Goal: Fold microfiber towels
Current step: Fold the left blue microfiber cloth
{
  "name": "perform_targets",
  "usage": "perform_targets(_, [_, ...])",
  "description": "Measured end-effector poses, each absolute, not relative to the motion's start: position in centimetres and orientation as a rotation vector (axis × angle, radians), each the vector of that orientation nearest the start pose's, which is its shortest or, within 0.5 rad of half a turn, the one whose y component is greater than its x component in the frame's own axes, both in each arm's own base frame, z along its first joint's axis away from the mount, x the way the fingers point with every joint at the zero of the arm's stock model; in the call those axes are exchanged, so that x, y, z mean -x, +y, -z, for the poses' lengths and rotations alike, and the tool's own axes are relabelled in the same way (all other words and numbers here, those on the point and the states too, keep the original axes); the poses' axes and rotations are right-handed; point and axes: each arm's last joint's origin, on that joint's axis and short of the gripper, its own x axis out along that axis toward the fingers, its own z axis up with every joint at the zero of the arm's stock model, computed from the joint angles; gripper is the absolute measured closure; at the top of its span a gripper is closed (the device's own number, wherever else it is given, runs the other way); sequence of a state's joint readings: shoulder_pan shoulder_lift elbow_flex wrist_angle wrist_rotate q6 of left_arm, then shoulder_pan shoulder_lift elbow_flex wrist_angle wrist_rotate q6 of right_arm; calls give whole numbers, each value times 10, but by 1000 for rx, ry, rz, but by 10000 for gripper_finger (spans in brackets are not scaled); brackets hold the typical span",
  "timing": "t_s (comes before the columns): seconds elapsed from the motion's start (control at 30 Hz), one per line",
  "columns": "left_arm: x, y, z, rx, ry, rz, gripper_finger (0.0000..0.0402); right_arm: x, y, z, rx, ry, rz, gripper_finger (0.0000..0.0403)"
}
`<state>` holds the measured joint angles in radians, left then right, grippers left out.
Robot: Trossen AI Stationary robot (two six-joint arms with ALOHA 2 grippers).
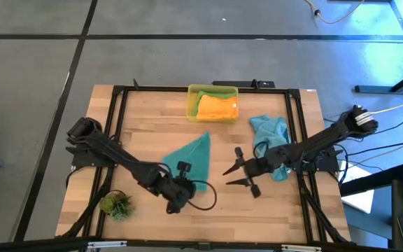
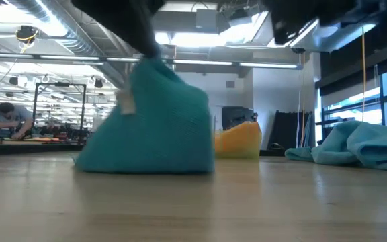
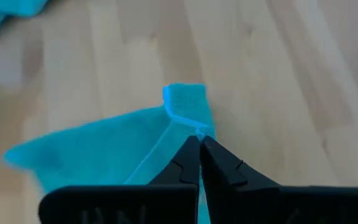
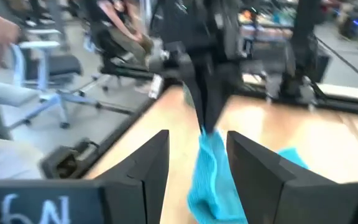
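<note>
Teal microfiber towel [image 1: 194, 157] lies mid-tabletop, tapering to a point toward the far edge. Its near corner is pinched and lifted by the left end effector [image 1: 180, 189], clamped shut on it. The right end effector [image 1: 233, 175], fingers apart and empty, points at the towel's right side, just beside it.

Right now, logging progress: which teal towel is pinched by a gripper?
The spread teal towel at mid-table; the left gripper pinches its corner. The crumpled teal towel lies free.
</note>
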<state>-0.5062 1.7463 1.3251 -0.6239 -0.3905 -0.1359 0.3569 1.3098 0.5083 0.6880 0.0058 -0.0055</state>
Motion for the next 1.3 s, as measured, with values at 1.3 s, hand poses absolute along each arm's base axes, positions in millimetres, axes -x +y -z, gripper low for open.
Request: perform_targets(1.3, [-242, -214, -237, -90, 1167, 50, 402, -384, 56, -155, -45, 442, -400, 209])
